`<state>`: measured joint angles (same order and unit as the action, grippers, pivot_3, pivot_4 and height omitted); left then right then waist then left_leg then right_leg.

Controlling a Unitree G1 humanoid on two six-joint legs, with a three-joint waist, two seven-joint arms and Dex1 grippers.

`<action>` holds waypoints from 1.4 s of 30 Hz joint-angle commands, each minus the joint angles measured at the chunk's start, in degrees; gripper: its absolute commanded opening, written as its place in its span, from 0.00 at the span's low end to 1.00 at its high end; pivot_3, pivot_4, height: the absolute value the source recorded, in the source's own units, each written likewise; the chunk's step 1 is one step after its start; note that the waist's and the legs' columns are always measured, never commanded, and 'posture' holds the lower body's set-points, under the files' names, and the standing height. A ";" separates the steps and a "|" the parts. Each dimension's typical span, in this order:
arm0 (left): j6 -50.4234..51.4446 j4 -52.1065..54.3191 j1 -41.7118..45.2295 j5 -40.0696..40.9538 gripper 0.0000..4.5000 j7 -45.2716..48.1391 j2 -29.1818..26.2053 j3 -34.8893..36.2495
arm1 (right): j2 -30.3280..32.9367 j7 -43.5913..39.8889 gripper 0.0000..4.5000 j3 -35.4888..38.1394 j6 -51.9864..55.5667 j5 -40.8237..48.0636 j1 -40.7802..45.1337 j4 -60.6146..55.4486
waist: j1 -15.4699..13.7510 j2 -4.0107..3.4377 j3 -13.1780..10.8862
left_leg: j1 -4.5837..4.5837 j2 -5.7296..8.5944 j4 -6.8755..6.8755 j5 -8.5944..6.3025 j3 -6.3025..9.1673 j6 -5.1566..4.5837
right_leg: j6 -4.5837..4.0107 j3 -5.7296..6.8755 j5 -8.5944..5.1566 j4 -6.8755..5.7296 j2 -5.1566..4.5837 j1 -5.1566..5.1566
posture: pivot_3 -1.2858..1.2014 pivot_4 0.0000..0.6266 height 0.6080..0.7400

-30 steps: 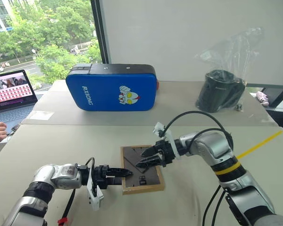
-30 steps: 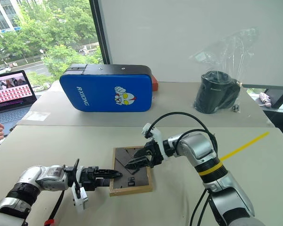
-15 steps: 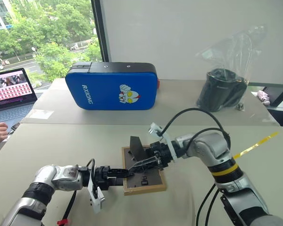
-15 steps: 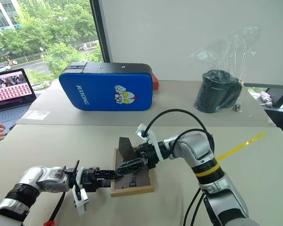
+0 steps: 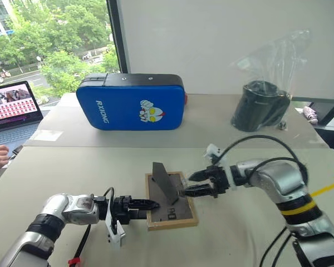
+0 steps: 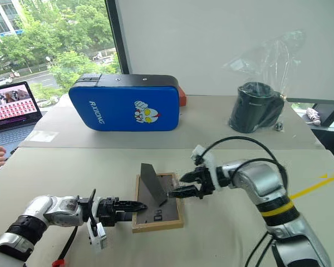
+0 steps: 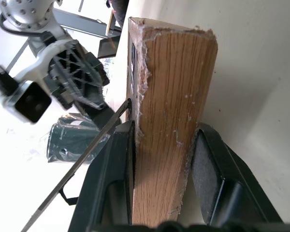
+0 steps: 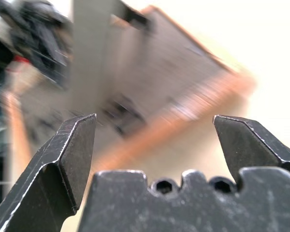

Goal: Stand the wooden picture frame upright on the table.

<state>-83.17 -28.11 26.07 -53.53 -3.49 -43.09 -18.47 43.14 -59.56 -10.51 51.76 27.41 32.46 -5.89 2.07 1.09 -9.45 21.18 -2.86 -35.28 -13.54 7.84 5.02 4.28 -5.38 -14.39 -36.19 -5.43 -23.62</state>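
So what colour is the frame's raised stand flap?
Dark grey-brown stand flap, clearest in the left eye view.

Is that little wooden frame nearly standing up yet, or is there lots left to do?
Partly. The stand flap on the wooden picture frame is already swung up. The left gripper is clamped on the frame's edge; the right gripper hangs open beside the flap. The frame lies face down on the table, so tipping it upright is left.

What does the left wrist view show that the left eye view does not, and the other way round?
Left wrist view: the left gripper's fingers clamping the wooden picture frame's rough edge.

Left eye view: the frame lying back-up on the table, its stand flap raised; blue case; laptop.

Both: frame, open right gripper, bagged dark object.
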 commanded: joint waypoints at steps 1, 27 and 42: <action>0.97 -1.61 -0.53 -0.13 0.28 1.17 -1.61 -1.40 | 4.31 1.55 0.99 3.52 -25.28 -10.77 -7.55 -4.68 | 0.00 0.00 0.00 | 0.00 0.00 0.00 0.00 0.00 0.00 | 0.01 0.00 0.00 0.02 0.00 0.00 | 0.52 0.24 1.00; 2.20 -4.10 3.00 24.66 0.28 12.43 -0.79 -4.63 | -4.06 23.19 0.41 -5.30 -86.56 -49.22 -20.43 -8.81 | 0.46 0.07 -0.05 | -0.12 0.00 -0.02 0.37 -0.06 0.65 | 0.31 -0.11 0.26 0.21 0.02 0.25 | 0.52 0.24 1.00; 21.56 5.50 -5.99 42.95 0.84 17.31 -1.39 3.84 | -1.39 8.95 0.28 4.60 -48.03 -21.10 -8.37 -14.83 | 0.60 0.03 -0.08 | -0.22 0.00 -0.03 0.38 -0.05 0.65 | 0.17 -0.14 0.34 0.12 0.02 0.37 | 0.52 0.24 1.00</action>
<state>-66.64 -26.61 22.47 -14.51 14.09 -43.78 -18.34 39.62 -47.00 -12.03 -8.92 -4.08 19.65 -17.93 2.67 1.12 -9.53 20.95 -2.86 -35.32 -13.16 7.79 5.66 4.42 -5.52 -14.03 -36.06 -5.41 -23.25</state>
